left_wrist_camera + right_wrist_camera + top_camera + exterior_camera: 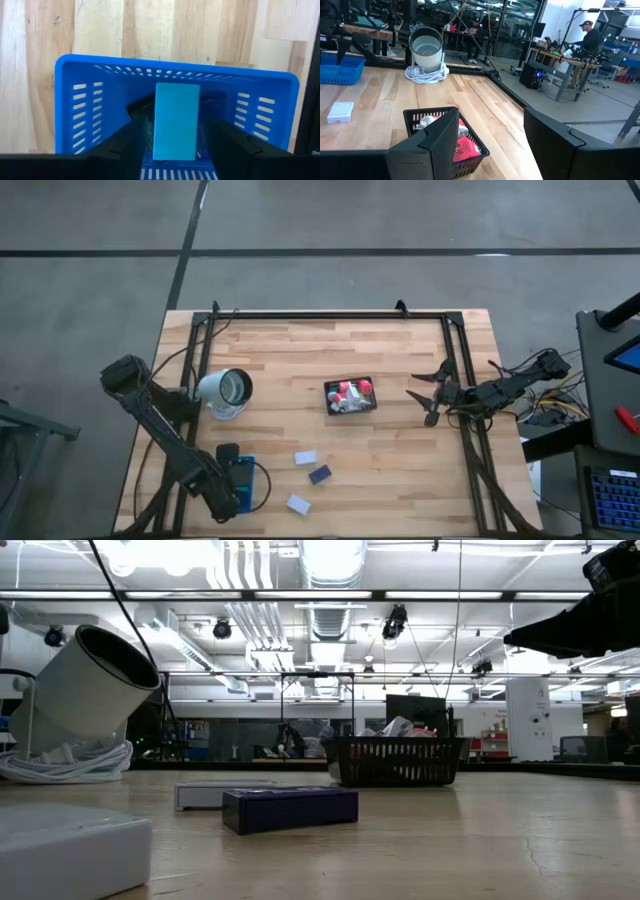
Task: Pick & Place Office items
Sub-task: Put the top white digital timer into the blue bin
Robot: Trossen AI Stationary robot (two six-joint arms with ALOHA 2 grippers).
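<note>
My overhead camera looks straight down on the whole tabletop [400,440], while my low one sits at its surface, looking level across it into the room, close behind a navy block [290,808]. My left wrist camera looks steeply down, close into the blue tray [80,105]; my right wrist camera faces across the wood over the black mesh basket [447,145], which the overhead and low views share.

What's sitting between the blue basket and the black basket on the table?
Three small blocks, seen in the high view: a white block, a navy block and another white one, between blue basket and black basket.
</note>
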